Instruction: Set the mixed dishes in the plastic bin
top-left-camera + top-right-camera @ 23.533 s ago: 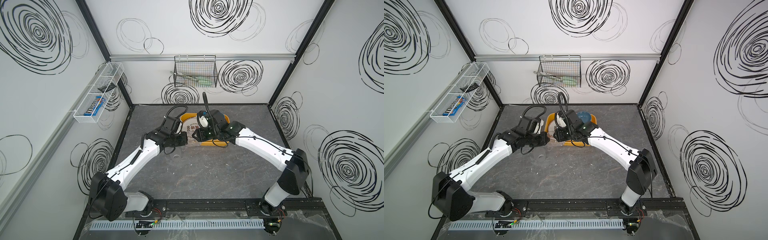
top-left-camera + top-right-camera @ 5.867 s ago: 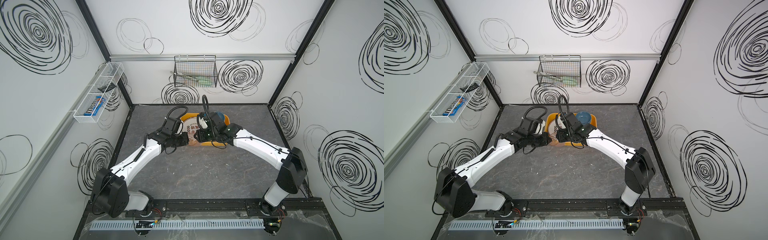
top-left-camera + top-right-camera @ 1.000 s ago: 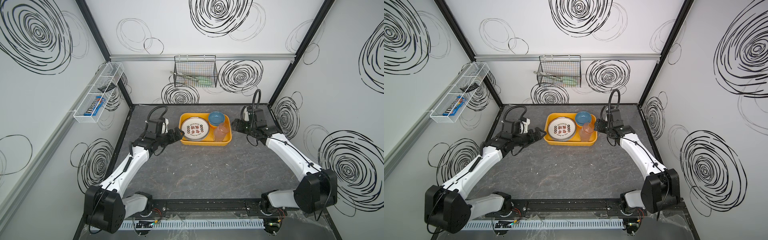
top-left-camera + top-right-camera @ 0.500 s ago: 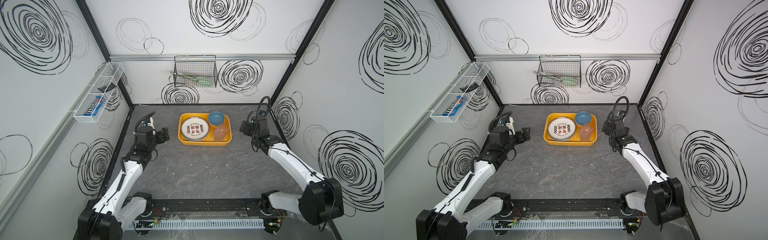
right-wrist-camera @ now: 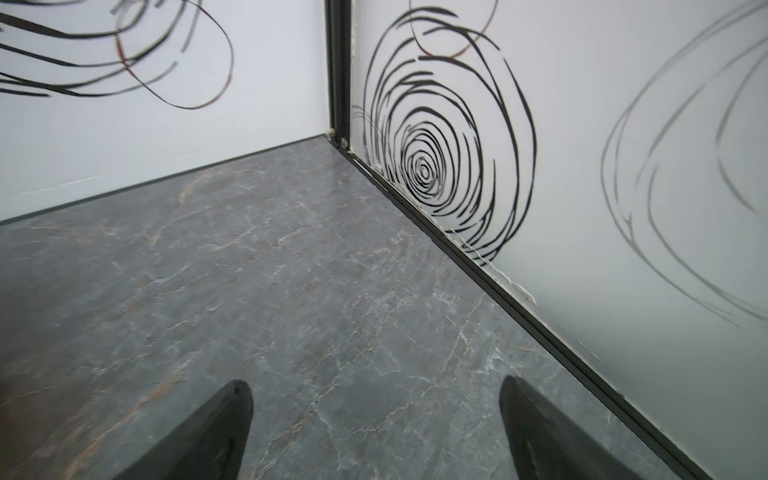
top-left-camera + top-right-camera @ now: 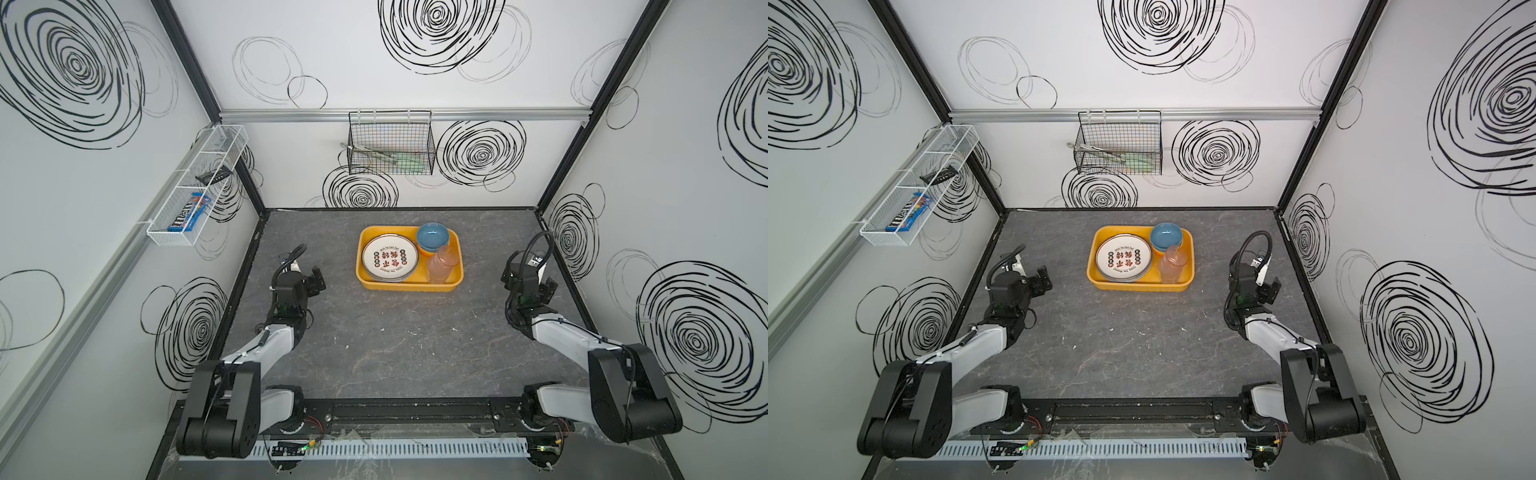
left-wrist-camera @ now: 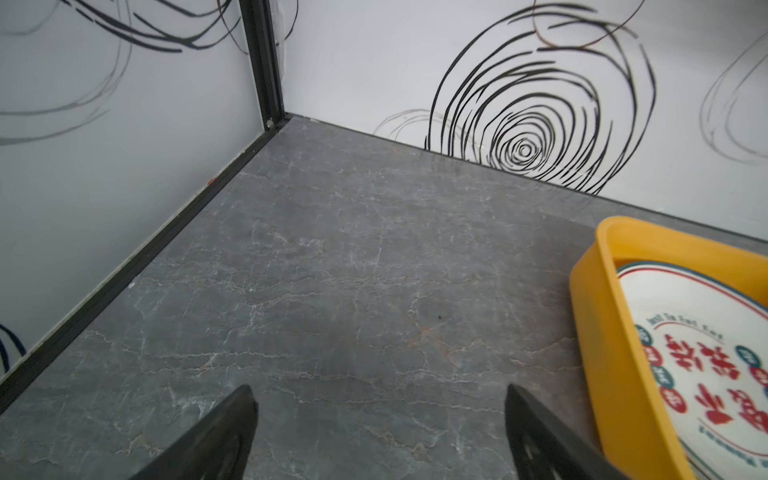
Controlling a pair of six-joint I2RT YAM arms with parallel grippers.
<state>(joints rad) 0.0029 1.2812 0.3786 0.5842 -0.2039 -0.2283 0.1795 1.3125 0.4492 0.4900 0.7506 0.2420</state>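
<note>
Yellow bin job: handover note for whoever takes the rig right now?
Left pincer: open, empty, over bare table left of the bin.
Right pincer: open, empty, over the table right of it.
Yellow plastic bin holds the red-character plate, blue bowl and pinkish cup, upright.
Done: every dish in view is in the bin.
Left: nothing visible in both top views; confirm and stop.

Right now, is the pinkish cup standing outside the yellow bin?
No, the pinkish cup stands inside the yellow bin, beside the plate.
</note>
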